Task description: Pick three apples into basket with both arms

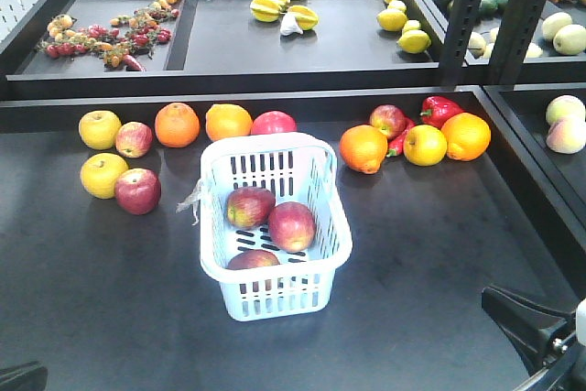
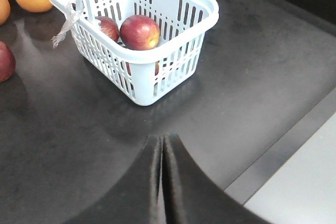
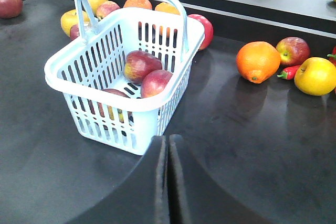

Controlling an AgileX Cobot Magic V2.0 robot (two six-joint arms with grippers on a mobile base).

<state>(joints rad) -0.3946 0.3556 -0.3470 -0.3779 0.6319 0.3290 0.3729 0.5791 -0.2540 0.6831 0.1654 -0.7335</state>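
Observation:
The pale blue-white basket (image 1: 275, 297) stands at the middle of the dark table, with three red apples inside: one at the back left (image 1: 250, 206), one at the right (image 1: 291, 225), one at the front (image 1: 253, 260). In the left wrist view the basket (image 2: 157, 74) lies ahead and to the left of my left gripper (image 2: 164, 138), which is shut on nothing and well clear of it. My right gripper (image 3: 168, 138) is also shut and empty, its tips well clear of the basket (image 3: 142, 129). Two apples (image 3: 142, 65) (image 3: 156, 82) show over the rim.
Loose fruit lines the table's back: oranges (image 1: 177, 124), yellow fruits (image 1: 99, 129), other red apples (image 1: 137, 190) (image 1: 387, 120), a red pepper (image 1: 439, 109). A raised shelf with produce trays sits behind, with black posts (image 1: 467, 16) at the right. The right arm (image 1: 536, 327) is at bottom right.

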